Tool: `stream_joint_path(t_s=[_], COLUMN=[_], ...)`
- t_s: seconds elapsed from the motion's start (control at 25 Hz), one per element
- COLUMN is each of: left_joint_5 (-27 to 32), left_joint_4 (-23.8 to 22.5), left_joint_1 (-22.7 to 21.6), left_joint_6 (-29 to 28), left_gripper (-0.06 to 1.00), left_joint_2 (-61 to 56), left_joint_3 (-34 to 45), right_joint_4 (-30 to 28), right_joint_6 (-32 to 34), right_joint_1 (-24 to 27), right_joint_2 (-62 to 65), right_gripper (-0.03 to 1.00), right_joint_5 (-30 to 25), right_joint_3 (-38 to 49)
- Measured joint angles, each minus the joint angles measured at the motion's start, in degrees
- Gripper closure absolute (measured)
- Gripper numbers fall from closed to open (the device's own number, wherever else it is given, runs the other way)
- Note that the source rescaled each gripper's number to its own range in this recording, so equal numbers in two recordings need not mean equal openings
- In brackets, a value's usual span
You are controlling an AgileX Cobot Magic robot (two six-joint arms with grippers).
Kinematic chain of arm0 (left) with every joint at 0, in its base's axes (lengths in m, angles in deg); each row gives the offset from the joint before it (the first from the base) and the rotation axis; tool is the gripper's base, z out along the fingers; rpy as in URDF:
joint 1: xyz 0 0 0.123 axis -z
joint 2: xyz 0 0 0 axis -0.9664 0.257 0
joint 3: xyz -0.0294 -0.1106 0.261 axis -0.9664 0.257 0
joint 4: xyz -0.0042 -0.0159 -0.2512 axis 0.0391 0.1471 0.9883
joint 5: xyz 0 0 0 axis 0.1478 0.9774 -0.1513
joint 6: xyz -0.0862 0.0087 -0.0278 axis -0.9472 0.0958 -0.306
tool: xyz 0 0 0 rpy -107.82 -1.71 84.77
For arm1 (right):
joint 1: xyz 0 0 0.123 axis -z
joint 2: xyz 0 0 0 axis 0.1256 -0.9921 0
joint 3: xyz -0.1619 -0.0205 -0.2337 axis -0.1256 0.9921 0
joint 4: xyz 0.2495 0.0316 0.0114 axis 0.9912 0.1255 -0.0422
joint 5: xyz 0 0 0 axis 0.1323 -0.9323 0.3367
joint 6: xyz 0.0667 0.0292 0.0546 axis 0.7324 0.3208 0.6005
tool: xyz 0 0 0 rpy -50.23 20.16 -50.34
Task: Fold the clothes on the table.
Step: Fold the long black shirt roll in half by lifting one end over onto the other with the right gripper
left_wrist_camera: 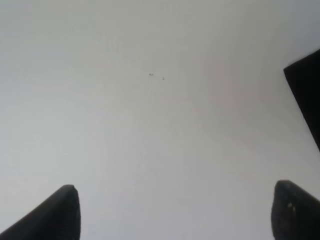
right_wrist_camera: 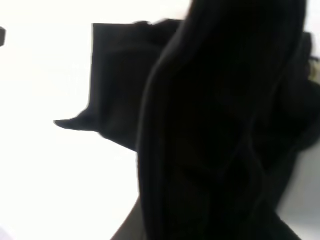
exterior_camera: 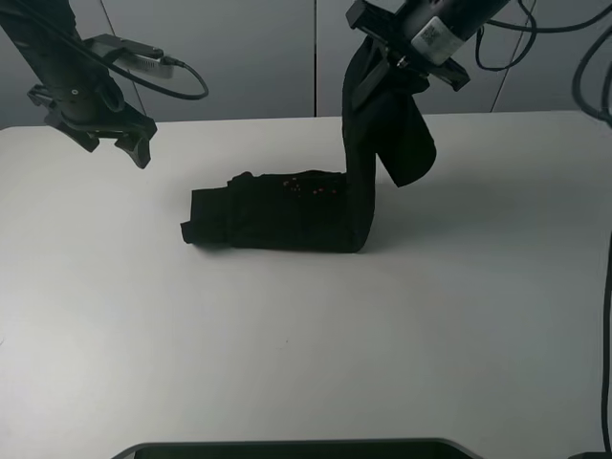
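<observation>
Holds black T-shirt's (exterior_camera: 287, 215) raised end in right gripper (exterior_camera: 385, 61) at 1 o'clock; hovers left gripper (exterior_camera: 115, 143) wide, empty, above table (exterior_camera: 287, 363) at 10 o'clock.

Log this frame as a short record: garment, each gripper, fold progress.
garment: black cotton T-shirt, partly folded, red print showing, lying on the white tabletop
raised part: its right end hangs from the right gripper, off the surface
left gripper: open, empty, above the tabletop left of the shirt
right gripper: clamped on the raised end
fold progress: unfinished
</observation>
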Motion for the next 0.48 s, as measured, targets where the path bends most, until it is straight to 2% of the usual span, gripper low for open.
stream_joint_path(t_s=[0.24,0.48], left_joint_5=[0.00,0.00], left_joint_4=[0.00,0.00], left_joint_1=[0.00,0.00], left_joint_6=[0.00,0.23], left_gripper=[-0.05,-0.05], left_joint_2=[0.00,0.00], left_joint_3=[0.00,0.00], right_joint_4=[6.94,14.89], right_joint_6=[-1.46,-5.63], right_joint_1=[-5.20,-7.63], right_joint_2=[-5.28,-12.05], right_gripper=[0.86,0.86], right_joint_5=[6.48,11.03], right_joint_3=[0.00,0.00])
